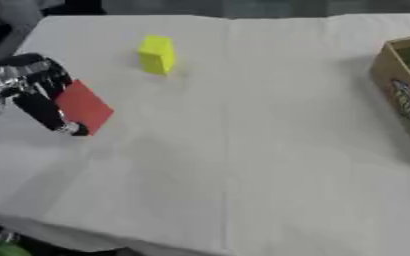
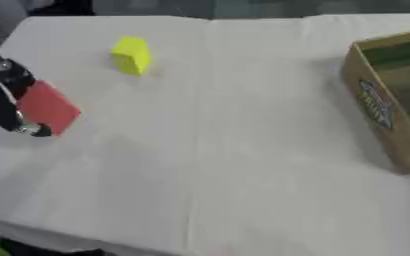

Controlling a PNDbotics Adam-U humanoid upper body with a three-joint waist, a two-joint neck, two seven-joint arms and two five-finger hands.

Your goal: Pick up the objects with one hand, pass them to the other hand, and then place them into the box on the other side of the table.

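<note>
The desk [image 1: 243, 165] lies wide and bare in the middle. A yellow block [image 1: 157, 54] stands far left; the box [image 2: 385, 100] blocks the right edge.

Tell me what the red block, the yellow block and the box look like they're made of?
Red block: matte, flat-faced, no shine, perhaps foam or painted wood; held in the left hand.
Yellow block: same dull look and crisp edges, probably the same stuff.
Box: brown cardboard, judging by its thin walls and printed label.

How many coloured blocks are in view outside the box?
2: a red block held in the left hand at the table's left, and a yellow block standing farther back. The box may hide more.
</note>
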